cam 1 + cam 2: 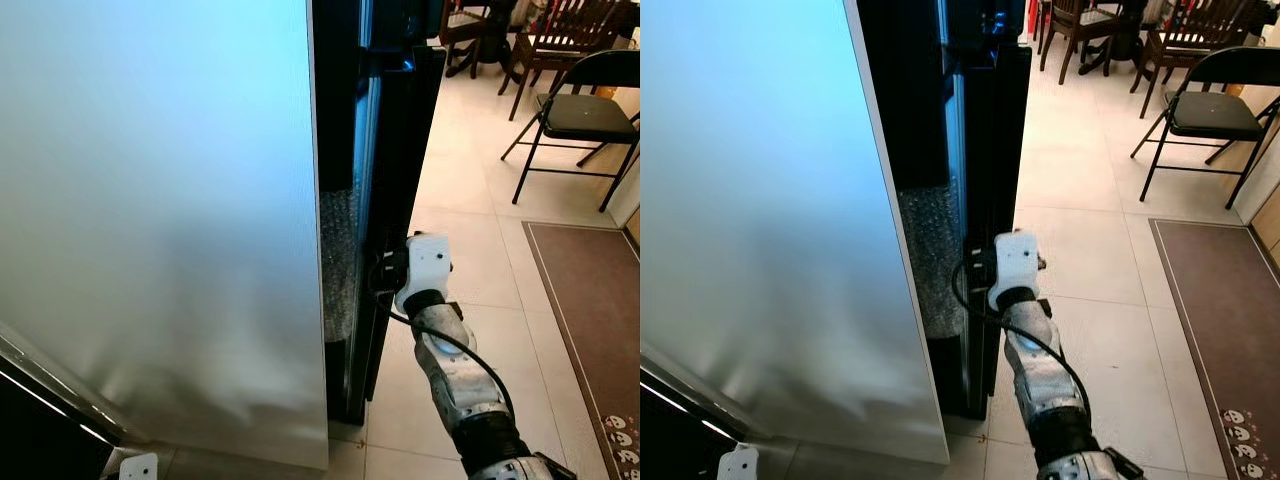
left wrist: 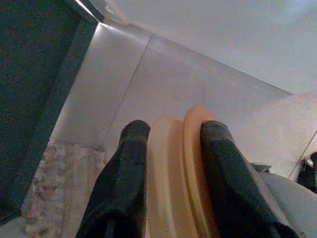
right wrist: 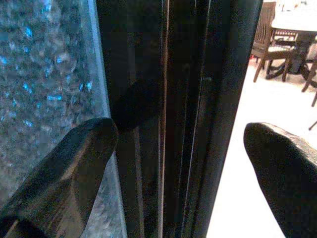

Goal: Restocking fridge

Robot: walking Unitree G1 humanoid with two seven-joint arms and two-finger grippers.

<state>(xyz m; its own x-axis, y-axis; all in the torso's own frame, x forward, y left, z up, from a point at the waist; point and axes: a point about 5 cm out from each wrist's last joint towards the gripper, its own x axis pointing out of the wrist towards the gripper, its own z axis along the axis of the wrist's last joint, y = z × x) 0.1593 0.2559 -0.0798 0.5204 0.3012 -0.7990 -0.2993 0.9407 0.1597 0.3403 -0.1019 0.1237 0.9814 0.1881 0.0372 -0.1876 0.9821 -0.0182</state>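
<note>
Right gripper point(image 3: 181, 163), fingers spread, straddled black fridge door edge point(image 1: 385, 200) at frame centre; left gripper point(image 2: 171, 163) clamped orange disc-like item point(image 2: 178, 173) — risk: fingers slipping off edge, door swinging shut before loading.

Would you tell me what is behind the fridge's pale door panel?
Behind the pale door panel, a bubble-textured surface shows at the black fridge edge; everything further inside is hidden.
</note>
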